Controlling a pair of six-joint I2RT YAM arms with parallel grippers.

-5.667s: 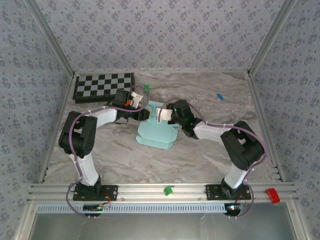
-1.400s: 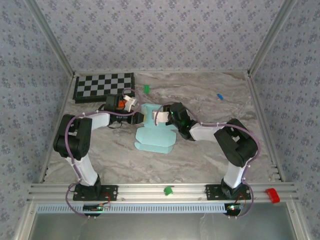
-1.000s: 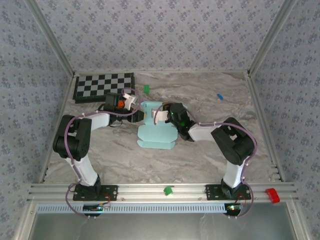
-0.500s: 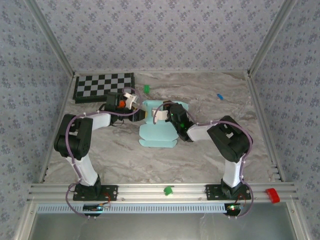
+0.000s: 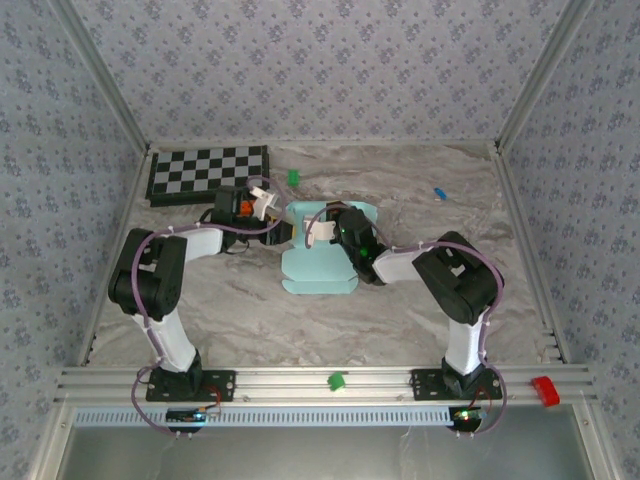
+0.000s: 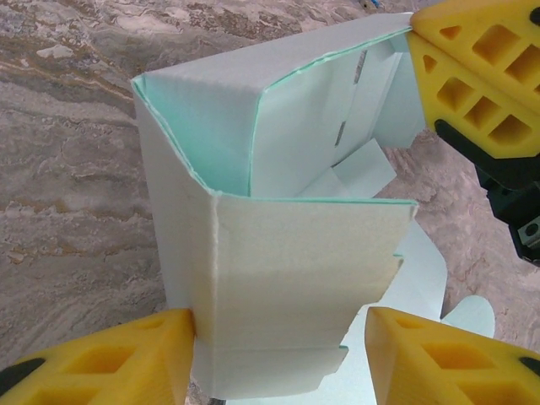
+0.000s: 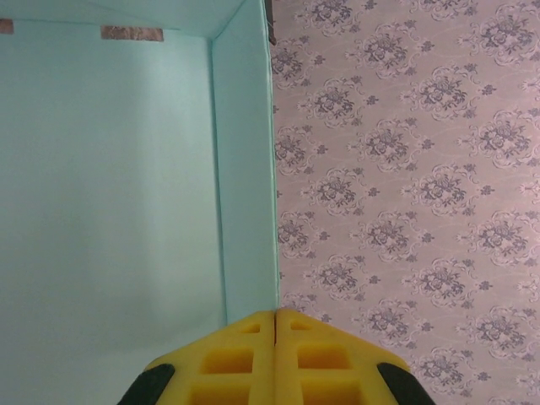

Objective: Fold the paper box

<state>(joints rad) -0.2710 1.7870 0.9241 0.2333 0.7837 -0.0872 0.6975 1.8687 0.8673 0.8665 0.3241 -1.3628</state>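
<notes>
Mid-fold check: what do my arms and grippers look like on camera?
Left arm and right arm: black joints, white link shells, a purple cable looped along each. Left gripper and right gripper: yellow fingers with moulded cut-outs, on black mounts.

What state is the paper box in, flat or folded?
Partly folded: the paper box has walls standing, top open, a flap lying flat.

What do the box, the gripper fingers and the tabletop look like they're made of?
The box: thin pale blue-green card, matte; sharp creases and thin cut edges.
The fingers: yellow plastic, possibly printed; lattice pockets, dull sheen.
The tabletop: marble-pattern surface, probably printed laminate or sheet; real stone can't be ruled out.
</notes>
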